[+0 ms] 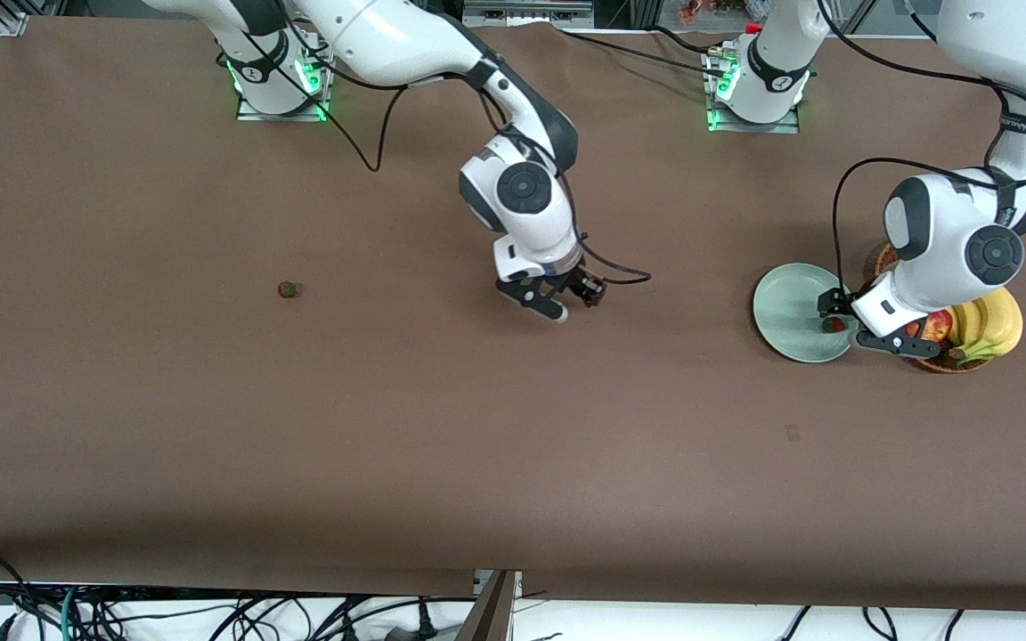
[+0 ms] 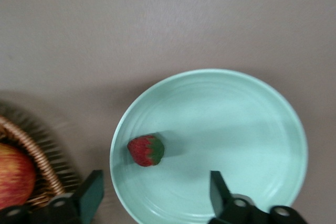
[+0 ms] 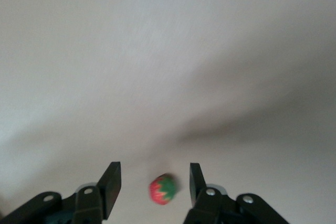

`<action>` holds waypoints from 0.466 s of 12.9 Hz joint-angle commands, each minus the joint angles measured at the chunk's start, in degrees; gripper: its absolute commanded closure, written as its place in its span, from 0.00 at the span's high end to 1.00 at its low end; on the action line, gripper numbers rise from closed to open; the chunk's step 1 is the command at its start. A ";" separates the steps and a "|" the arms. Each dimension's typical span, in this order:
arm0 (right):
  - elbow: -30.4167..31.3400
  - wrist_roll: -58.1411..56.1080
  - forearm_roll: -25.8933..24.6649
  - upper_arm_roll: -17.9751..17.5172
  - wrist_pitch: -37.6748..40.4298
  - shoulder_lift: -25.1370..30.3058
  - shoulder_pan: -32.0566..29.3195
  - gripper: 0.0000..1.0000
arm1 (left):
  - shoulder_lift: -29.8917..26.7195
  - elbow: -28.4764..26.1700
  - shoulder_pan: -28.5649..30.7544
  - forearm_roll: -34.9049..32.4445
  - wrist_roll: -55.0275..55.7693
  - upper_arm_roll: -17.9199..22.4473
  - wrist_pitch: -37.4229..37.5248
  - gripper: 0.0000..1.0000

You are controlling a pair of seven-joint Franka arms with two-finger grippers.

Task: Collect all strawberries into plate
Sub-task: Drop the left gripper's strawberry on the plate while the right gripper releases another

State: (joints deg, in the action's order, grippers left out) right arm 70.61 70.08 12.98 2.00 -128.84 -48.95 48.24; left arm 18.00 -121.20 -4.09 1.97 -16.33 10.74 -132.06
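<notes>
The left gripper (image 1: 844, 322) hangs over the plate (image 1: 785, 307) at the left arm's end of the table, fingers (image 2: 90, 195) spread apart, with one strawberry (image 2: 146, 150) lying loose in the plate between them. A basket (image 1: 954, 361) with bananas (image 1: 989, 328) stands beside the plate. The right gripper (image 1: 564, 305) is over mid-table, released, a second strawberry (image 3: 163, 189) below its parted fingers. A third strawberry (image 1: 287, 288) lies toward the right arm's end.

**Strawberries and plate**

One red, green-capped strawberry (image 2: 146, 150) lay on its side inside the pale mint plate (image 1: 780, 298). Another (image 1: 288, 289) sat toward the right arm's end. A third (image 3: 163, 189) lay mid-surface.
</notes>
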 commanded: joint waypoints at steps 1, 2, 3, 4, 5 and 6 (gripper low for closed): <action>1.28 -8.96 -0.41 -0.50 9.71 4.73 -3.32 0.61 | -3.40 4.20 -0.66 1.81 6.00 -3.51 7.07 1.00; 2.76 -12.83 -0.41 0.72 13.92 6.49 -3.41 0.61 | -3.67 4.30 -0.66 1.81 9.44 -5.53 7.35 1.00; 4.43 -16.96 -0.50 3.16 17.18 8.24 -3.33 0.61 | -3.67 4.39 -0.66 1.81 11.82 -7.73 7.35 1.00; 7.06 -22.39 -0.50 5.10 19.39 10.44 -3.41 0.62 | -3.67 4.48 -0.66 1.81 14.63 -9.75 7.09 1.00; 10.22 -28.10 -0.33 7.56 20.20 12.81 -3.41 0.62 | -3.67 4.57 -0.74 1.81 17.79 -12.30 6.74 1.00; 14.34 -33.38 -0.15 9.41 20.20 15.53 -3.41 0.62 | -3.33 5.61 -0.74 1.72 21.82 -15.28 6.47 1.00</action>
State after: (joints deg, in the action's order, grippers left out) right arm 75.27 45.55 12.83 8.27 -109.06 -40.36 44.49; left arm 14.40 -116.92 -4.82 2.17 0.28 -0.68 -125.73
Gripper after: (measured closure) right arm 0.379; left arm 0.000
